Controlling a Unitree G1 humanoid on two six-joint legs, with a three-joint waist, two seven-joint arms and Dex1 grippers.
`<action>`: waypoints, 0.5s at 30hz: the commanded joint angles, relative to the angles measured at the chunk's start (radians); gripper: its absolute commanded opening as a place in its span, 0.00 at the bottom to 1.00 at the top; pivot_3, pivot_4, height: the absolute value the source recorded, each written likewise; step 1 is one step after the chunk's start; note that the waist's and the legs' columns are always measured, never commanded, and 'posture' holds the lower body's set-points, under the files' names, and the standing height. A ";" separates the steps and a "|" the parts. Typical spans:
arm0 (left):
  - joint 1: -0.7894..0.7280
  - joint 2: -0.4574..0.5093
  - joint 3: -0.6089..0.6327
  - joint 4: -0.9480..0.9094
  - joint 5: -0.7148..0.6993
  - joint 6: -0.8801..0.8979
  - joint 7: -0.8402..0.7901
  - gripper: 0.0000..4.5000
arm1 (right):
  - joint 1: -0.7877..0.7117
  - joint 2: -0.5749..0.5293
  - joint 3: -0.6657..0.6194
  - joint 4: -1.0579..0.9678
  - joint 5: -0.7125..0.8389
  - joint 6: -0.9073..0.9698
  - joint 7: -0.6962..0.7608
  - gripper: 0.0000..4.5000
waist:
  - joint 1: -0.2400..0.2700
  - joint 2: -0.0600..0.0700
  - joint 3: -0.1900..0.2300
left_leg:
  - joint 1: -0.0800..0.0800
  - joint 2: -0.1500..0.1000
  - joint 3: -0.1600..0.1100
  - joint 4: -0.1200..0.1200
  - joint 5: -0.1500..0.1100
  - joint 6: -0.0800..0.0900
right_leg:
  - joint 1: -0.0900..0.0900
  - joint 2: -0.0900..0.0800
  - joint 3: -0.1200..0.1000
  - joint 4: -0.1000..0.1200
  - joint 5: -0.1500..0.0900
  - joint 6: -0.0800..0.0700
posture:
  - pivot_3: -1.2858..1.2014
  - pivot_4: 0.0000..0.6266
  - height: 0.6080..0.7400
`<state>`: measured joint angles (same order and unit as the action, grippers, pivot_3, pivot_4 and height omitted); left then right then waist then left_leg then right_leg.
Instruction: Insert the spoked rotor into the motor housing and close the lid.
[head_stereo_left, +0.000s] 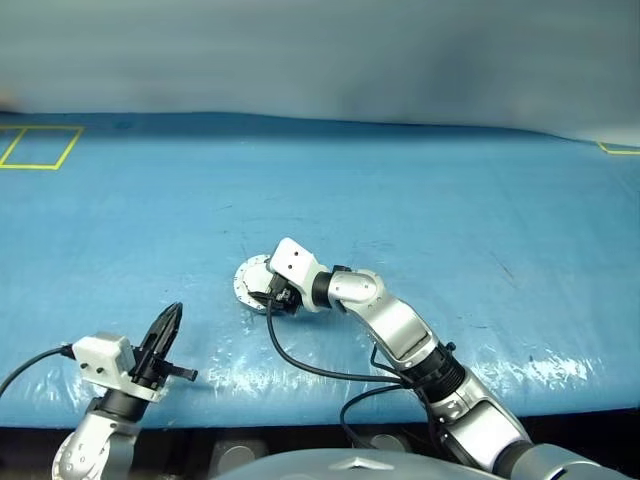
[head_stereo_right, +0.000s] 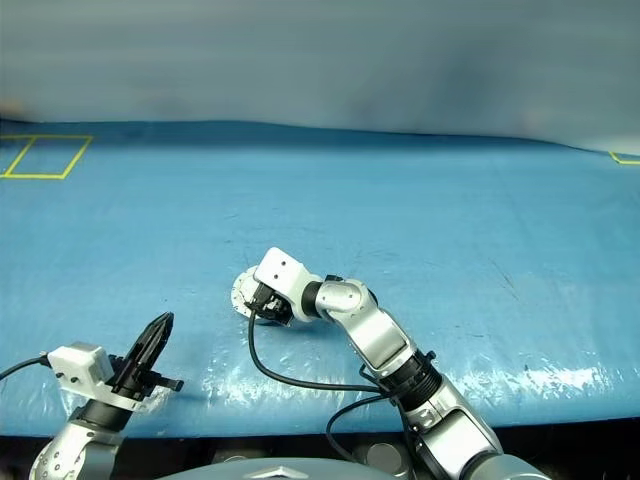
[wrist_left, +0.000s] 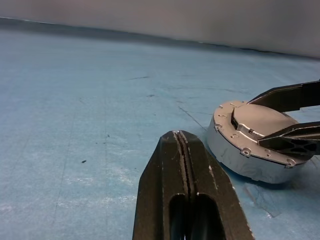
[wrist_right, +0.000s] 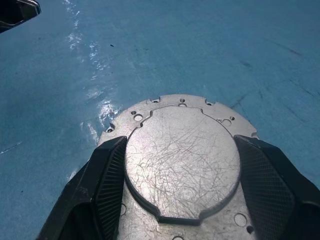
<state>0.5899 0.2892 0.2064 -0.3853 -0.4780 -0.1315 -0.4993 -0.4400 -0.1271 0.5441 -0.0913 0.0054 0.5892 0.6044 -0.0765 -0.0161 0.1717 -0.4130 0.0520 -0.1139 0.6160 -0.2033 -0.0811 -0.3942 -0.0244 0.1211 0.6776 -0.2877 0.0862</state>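
Left gripper (head_stereo_left: 172, 314) at near-left of blue counter (head_stereo_left: 450, 200), fingers pressed together, nothing between them, hovering well apart from the housing. Motor housing (wrist_left: 252, 150) mid-counter, lid (wrist_right: 181, 159) down flat on top, plain scratched outer face with raised boss showing. Right gripper (wrist_right: 181, 165) spread wide over lid, one finger (wrist_right: 107, 180) on each side of the boss; contact unclear. Yellow taped square (head_stereo_left: 40, 147) at far-left of counter.
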 joint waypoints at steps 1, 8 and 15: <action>-0.029 0.025 -0.034 0.001 0.032 0.006 -0.043 0.00 | 0.003 0.006 0.003 -0.008 -0.006 -0.009 -0.005 0.67 | 0.000 0.000 0.000 | 0.000 0.000 0.000 -0.001 0.000 0.000 | 0.001 0.000 0.000 0.000 0.000 0.000 | 0.52 0.24 1.00; -0.070 0.076 -0.130 0.080 0.121 0.005 -0.132 0.00 | 0.004 0.006 0.004 -0.005 -0.009 -0.013 -0.005 0.67 | -0.003 0.001 0.000 | 0.000 0.001 0.000 -0.004 0.000 0.000 | 0.001 0.001 0.000 0.000 0.003 0.004 | 0.52 0.24 1.00; -0.064 0.045 -0.132 0.094 0.137 -0.009 -0.111 0.00 | 0.010 0.007 0.004 -0.014 -0.023 -0.027 -0.028 0.67 | -0.002 0.001 0.000 | 0.000 0.001 0.000 -0.003 0.000 0.000 | 0.001 0.001 0.000 0.000 0.000 0.000 | 0.52 0.24 1.00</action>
<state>0.5203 0.3434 0.0692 -0.2809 -0.3369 -0.1181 -0.6167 -0.4359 -0.1212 0.5529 -0.0878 -0.0027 0.5741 0.5896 -0.0786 -0.0156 0.1717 -0.4133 0.0527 -0.1141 0.6130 -0.2030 -0.0813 -0.3930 -0.0237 0.1210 0.6779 -0.2873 0.0865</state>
